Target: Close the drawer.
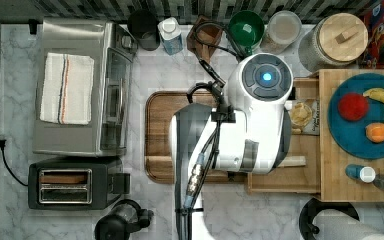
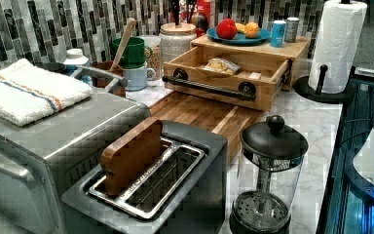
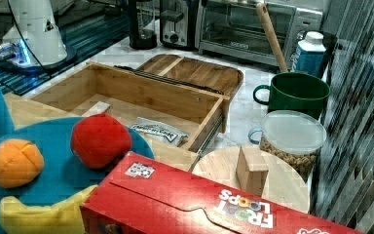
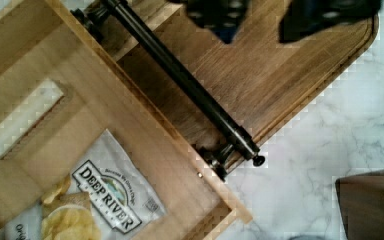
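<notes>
Beneath gripper (image 4: 270,12), open drawer (image 4: 145,120)

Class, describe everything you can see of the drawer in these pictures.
The drawer is a shallow box of pale wood with thin walls and a flat bottom. It stands pulled open from under the wooden top. A black bar handle on two mounts runs across its front. Inside lie a chip bag and a small wood block. Its front overhangs the dark tray.

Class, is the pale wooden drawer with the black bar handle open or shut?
Open: the pale wooden drawer juts out, its chip bag exposed.
</notes>
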Robot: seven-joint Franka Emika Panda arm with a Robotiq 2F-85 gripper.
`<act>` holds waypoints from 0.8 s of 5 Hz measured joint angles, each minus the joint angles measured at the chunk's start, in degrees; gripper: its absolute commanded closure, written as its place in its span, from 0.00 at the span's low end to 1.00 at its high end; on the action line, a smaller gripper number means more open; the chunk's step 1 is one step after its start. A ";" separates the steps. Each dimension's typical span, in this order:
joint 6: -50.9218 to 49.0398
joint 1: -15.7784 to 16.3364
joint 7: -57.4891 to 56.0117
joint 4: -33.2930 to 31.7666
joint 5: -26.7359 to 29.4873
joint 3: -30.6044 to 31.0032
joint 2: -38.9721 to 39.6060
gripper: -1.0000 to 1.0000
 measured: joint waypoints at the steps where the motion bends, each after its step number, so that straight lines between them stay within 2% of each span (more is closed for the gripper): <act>1: 1.92 0.10 -4.50 -2.80 -0.06 1.43 -0.37 0.00; 2: 7.32 0.15 -11.23 -7.11 -1.87 3.88 -1.72 1.00; 4: 8.30 2.84 -18.79 -12.81 -1.96 7.65 -4.74 1.00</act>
